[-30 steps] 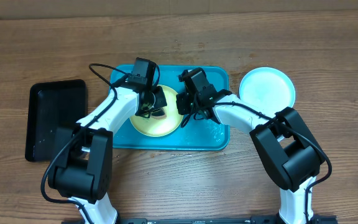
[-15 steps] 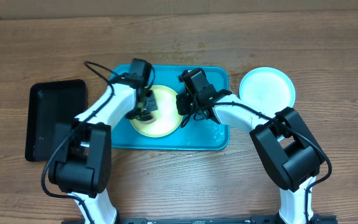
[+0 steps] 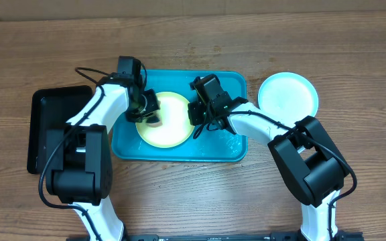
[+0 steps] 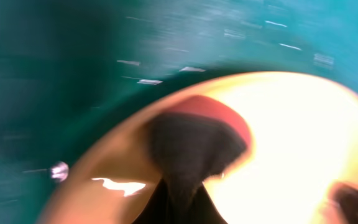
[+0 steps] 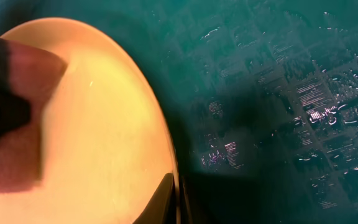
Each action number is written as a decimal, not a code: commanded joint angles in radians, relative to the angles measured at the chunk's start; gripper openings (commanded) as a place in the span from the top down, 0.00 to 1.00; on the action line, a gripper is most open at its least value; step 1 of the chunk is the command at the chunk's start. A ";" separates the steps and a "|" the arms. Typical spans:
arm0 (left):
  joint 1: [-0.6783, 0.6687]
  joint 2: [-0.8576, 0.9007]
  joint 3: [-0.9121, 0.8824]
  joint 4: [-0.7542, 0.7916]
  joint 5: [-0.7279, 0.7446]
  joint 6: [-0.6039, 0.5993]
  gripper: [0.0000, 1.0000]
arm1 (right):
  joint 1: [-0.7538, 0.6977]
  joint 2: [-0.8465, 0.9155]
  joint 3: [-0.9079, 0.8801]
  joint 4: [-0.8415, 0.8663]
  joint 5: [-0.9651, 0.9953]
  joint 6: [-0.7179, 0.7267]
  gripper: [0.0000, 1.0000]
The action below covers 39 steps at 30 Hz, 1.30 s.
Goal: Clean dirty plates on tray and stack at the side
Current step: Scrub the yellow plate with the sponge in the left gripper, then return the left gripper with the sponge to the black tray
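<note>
A yellow-green plate (image 3: 167, 122) lies in the turquoise tray (image 3: 230, 148). My left gripper (image 3: 144, 107) is shut on a dark sponge with a red face (image 4: 197, 140) and presses it on the plate's left rim; the left wrist view is blurred. My right gripper (image 3: 197, 115) is shut on the plate's right rim, its fingers pinching the edge in the right wrist view (image 5: 176, 198). The plate (image 5: 98, 137) looks clean there, with the sponge (image 5: 8, 118) at its far side. A pale blue plate (image 3: 287, 96) lies on the table right of the tray. No separate white plate shows.
A smaller black tray (image 3: 59, 127) lies on the table left of the turquoise tray, close to my left arm. The tray floor right of the plate is wet (image 5: 303, 106). A cardboard wall runs along the table's far edge.
My left gripper has dragged the sponge from the plate's middle to its left rim. The right gripper has held the plate's right rim without moving.
</note>
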 commanded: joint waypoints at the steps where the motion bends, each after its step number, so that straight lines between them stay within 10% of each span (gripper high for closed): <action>1: -0.055 0.018 0.015 0.012 0.163 0.035 0.96 | -0.008 0.029 -0.010 -0.018 0.018 -0.013 0.96; 22: -0.097 0.006 0.035 -0.220 -0.712 -0.047 0.96 | -0.008 0.029 -0.010 -0.034 0.042 -0.014 0.96; 29: -0.022 -0.063 0.171 -0.286 -0.660 -0.117 0.96 | -0.007 0.024 -0.003 -0.041 0.043 -0.023 0.96; 39: 0.324 -0.157 0.221 -0.322 -0.204 -0.020 0.96 | 0.008 -0.074 0.122 -0.139 0.178 -0.140 0.96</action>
